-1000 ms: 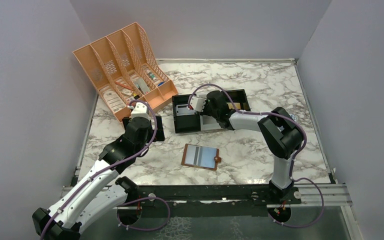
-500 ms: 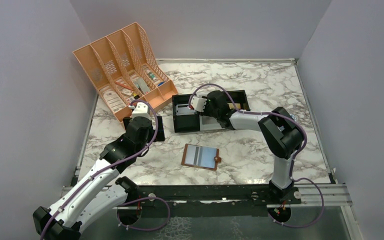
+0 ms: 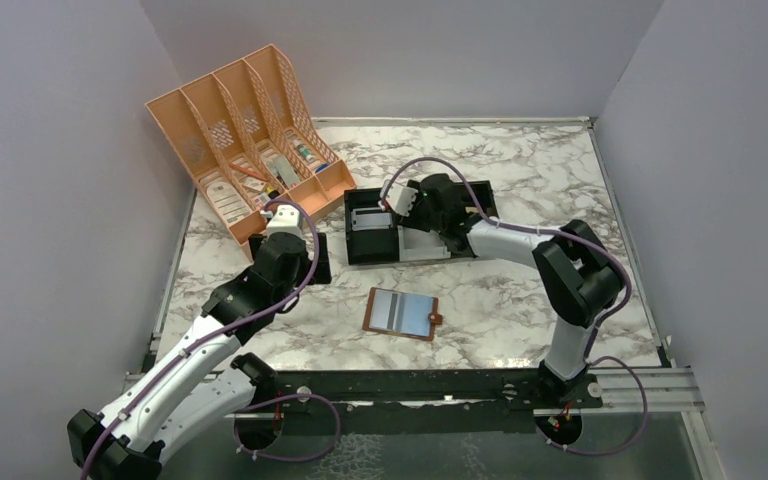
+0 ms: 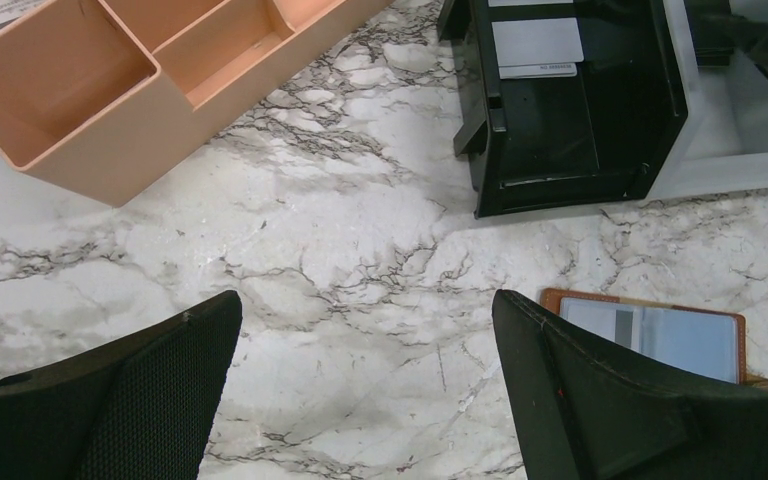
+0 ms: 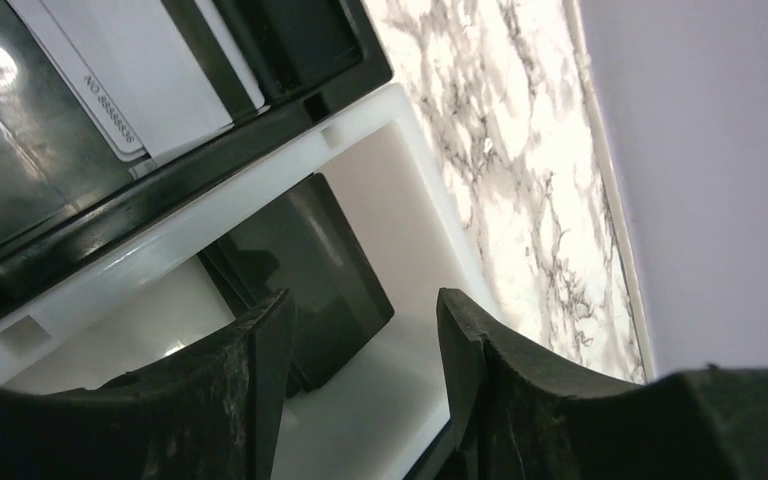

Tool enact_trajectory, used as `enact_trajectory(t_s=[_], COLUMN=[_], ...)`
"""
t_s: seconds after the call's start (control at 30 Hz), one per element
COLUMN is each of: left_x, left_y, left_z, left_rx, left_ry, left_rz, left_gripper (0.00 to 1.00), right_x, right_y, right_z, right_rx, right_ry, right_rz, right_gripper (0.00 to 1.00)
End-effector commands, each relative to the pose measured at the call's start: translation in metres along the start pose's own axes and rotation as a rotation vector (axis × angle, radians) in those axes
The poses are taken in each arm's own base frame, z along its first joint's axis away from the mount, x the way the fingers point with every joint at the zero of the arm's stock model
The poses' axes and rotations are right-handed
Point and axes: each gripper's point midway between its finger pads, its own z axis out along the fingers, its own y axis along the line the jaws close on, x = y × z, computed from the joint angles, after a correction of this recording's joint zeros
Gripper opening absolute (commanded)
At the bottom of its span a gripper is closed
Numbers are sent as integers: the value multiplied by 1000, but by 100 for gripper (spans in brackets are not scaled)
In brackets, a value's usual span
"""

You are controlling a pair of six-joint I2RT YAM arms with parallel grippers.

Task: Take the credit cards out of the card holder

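A: Parted partway on the right gripper point(image 5: 363, 330), nothing pinched. Just hanging above a dark flat piece point(image 5: 330, 260) in the white half of the tray point(image 5: 260, 165).

B: And on the left gripper point(image 4: 365, 310)?

A: Spread wide and empty, hovering over the marble table point(image 4: 340, 230), between the orange file rack point(image 4: 110, 100) and the card holder point(image 4: 660, 335).

B: Lying how?

A: Open and flat near the front edge, just beside the left fingers, well apart from the right ones. Pale credit cards point(image 5: 140, 80) already down in the black half of the tray.

B: Any left in the pockets?

A: Hard to tell. Looks like a grey strip on one side; could be a card, could be lining.

B: Risks from here?

A: Catching the tray wall with a finger while lifting away — would likely drag or tip the tray and scatter the cards inside. At the holder, pinching a pocket edge along with a card, and hauling the whole unpinned thing off the table. Probably worth pressing down with the left before pulling with the right.
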Motion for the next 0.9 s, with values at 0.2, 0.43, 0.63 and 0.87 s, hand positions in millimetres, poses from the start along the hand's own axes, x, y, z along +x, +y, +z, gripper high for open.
enact_trajectory(t_s=[0.2,0.43,0.63,0.87], left_x=[-4,-1,2,11], left_y=[-9,-13,-26,-48], left_z=[-2,0,-1,1], left_rx=[42,60,119,222], left_ry=[9,28,43,72], left_rz=[11,5,-38,-108], left_gripper=[99,99,99,99], right_x=[-46,-56,-59,-67], right_y=[-43,-7,91,150], right_z=[-51,-103,-128,-143], right_rx=[132,22,-414,-628], right_ry=[-177,-248,-81,-30], right_rz=[298,1046,1382,1484], right_gripper=[56,61,55,49])
